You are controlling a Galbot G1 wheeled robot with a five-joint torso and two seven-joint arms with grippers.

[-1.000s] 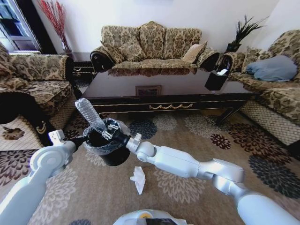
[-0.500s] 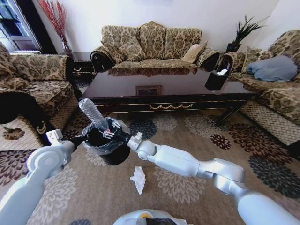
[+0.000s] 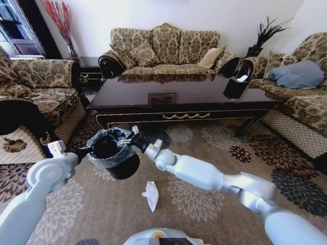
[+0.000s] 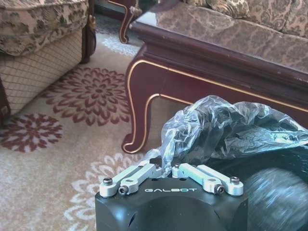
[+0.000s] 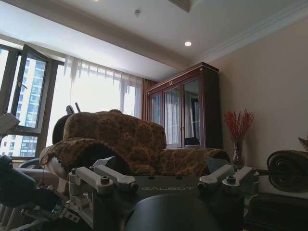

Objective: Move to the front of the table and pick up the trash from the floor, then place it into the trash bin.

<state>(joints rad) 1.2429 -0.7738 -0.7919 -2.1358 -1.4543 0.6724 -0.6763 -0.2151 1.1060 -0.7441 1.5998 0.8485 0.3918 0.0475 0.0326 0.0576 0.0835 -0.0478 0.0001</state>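
While peering past the right gripper [image 3: 129, 137], spread open and empty at the trash bin [image 3: 115, 163] rim, can see the table [image 3: 179, 108] edge just beyond and open carpet behind. Got the left gripper [image 3: 84, 151] pinched shut on the bin's crinkly liner at the opposite rim. Can't make out the blurry lump [image 4: 272, 192] beside the left one; also spotted a white tissue [image 3: 150, 195] on the carpet nearby.

You are looking at a patterned sofa [image 3: 166, 48] sitting at twelve o'clock, a blue cushion [image 3: 299, 74] lying at two o'clock, red dried stems [image 3: 60, 20] standing at eleven o'clock, and a floral carpet [image 3: 214, 153] spreading underfoot.
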